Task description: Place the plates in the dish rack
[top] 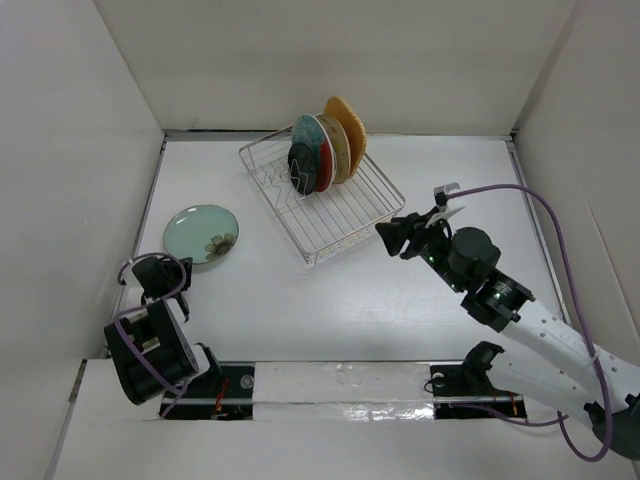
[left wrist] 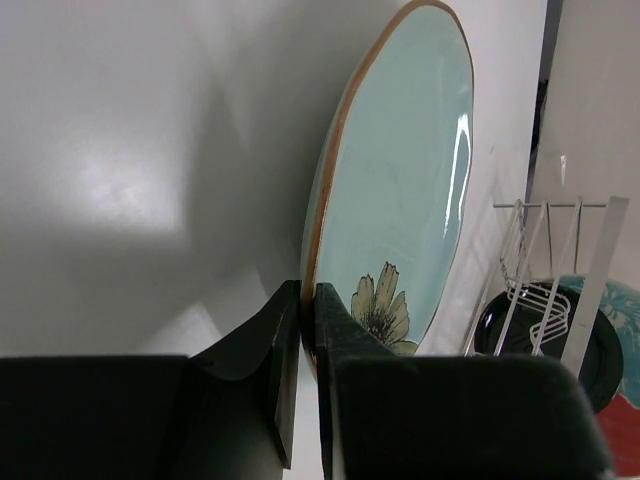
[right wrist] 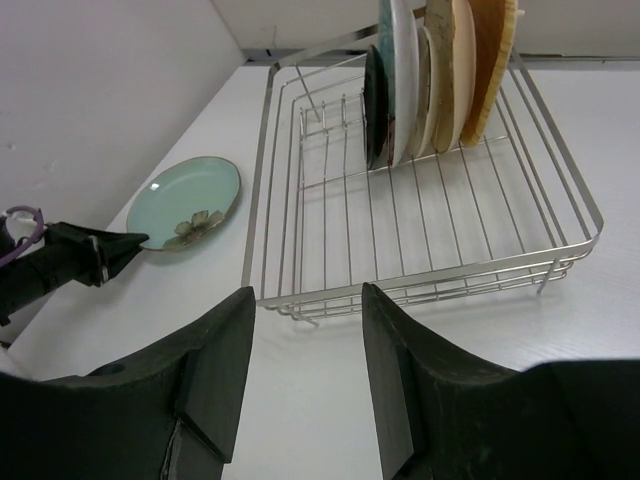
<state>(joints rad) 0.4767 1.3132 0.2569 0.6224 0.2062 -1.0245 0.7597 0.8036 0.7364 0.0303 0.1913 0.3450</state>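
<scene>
left pincer [left wrist: 306,305] clamped on near rim of pale teal plate [left wrist: 400,190]

The white bench [top: 400,320] is flat and matte, closed in by white panels [top: 330,60] at the back and both sides. The dish rack [top: 345,225], a silver wire frame, stands directly on it toward the back panel, turned at an angle to the bench edges. Left of the rack and somewhat nearer, well apart from it, a pale teal plate [top: 195,225] with a brown rim and a flower print lies on the surface. A glossy band [top: 340,385] runs along the edge nearest the viewer, well forward of the rack.
</scene>
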